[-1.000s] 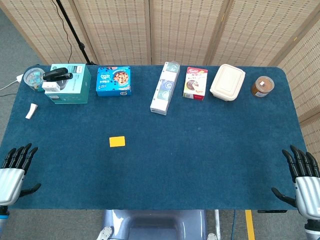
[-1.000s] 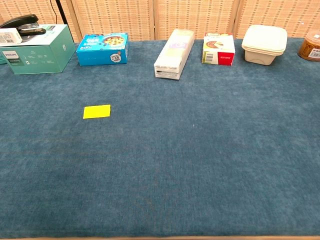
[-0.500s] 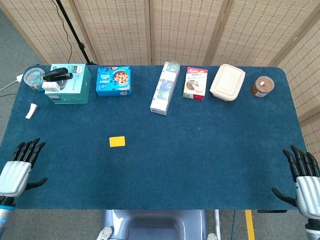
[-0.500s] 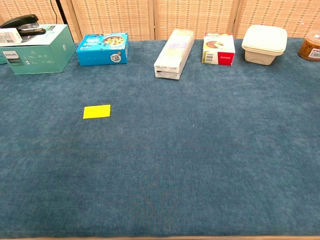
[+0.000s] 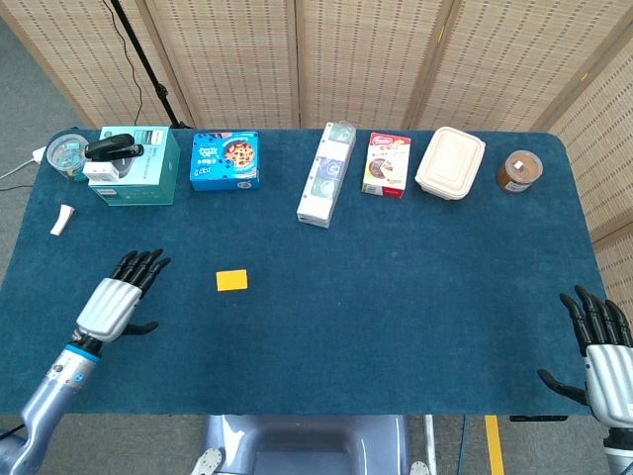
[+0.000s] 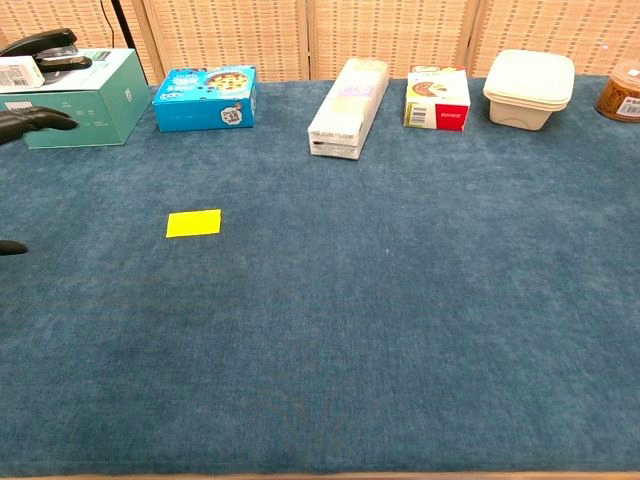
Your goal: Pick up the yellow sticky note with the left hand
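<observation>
Hovering with left hand (image 5: 117, 300) spread wide and empty, yellow sticky note (image 5: 232, 280) lying flat just right of its fingertips (image 5: 146, 261), probably risking fingers sliding over the thin paper or pushing it along the blue cloth (image 5: 396, 297) instead of pinching an edge.

Yellow note (image 5: 232, 280) on dark blue cloth (image 5: 396, 297); teal box (image 5: 138, 166); blue box (image 5: 226, 160); cream container (image 5: 450, 163); black-fingered silver left hand (image 5: 119, 299).
</observation>
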